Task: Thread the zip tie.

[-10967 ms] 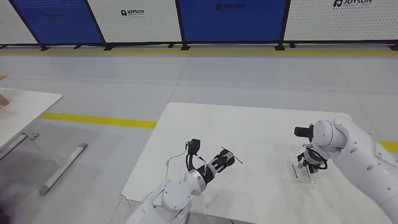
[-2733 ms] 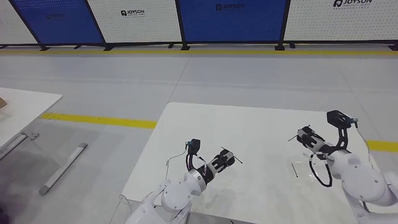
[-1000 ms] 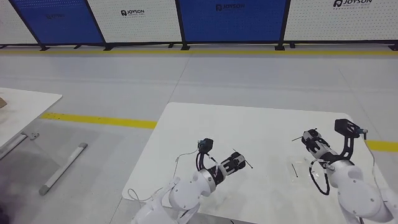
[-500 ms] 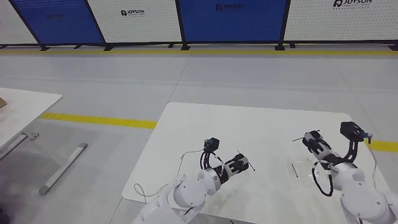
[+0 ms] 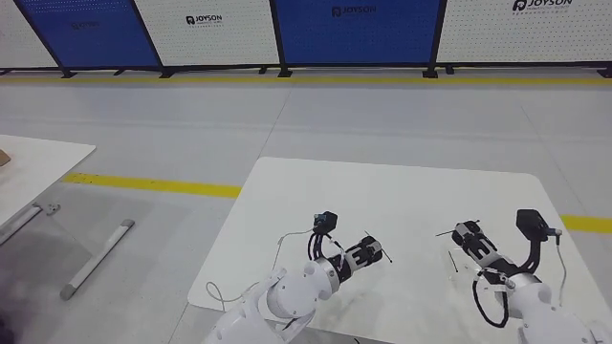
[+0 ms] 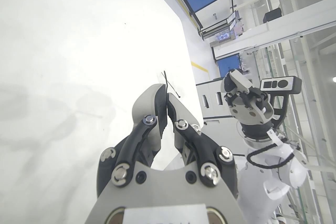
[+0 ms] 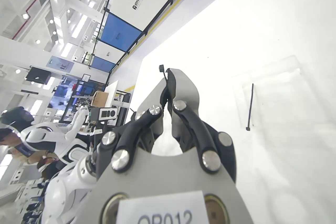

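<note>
Fingers point(image 6: 148, 101) on the left gripper point(image 6: 167, 93) are clamped on a thin black zip tie point(image 6: 173, 90). The right gripper point(image 7: 167, 76) is pinched shut on a second zip tie point(image 7: 161, 68). Both are held above the table point(image 5: 382, 191). Over the last few seconds the arms have drifted toward each other, so I'd guess it's lining up to thread, though they're well apart for now. The left one's long axis runs diagonally, crosswise to its fingers. The right one pokes toward the left arm. A spare tie point(image 7: 250, 107) lies on the clear tray point(image 7: 288, 62).
</note>
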You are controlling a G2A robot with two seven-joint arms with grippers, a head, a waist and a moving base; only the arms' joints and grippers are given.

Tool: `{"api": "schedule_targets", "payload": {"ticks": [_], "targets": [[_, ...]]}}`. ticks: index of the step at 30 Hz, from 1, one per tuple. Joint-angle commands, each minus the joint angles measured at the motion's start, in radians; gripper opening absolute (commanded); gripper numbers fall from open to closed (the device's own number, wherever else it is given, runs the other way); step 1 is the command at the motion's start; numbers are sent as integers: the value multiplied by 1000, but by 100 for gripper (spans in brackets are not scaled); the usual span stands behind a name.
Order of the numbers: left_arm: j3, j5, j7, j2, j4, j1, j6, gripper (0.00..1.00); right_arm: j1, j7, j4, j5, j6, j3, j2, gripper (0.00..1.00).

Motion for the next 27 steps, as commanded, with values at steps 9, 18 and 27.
{"api": "schedule_targets", "payload": {"ticks": [9, 18, 27], "targets": [[-23, -102, 202, -19, -9, 15, -33, 0, 0, 0, 0, 0, 0, 0, 0, 0], [-23, -102, 202, -19, -9, 15, -33, 0, -20, -35, 41, 120, -116, -12, -11, 0], [-23, -102, 202, -19, -9, 15, -33, 0, -36, -30, 57, 97, -159, -54, -16, 0]]}}
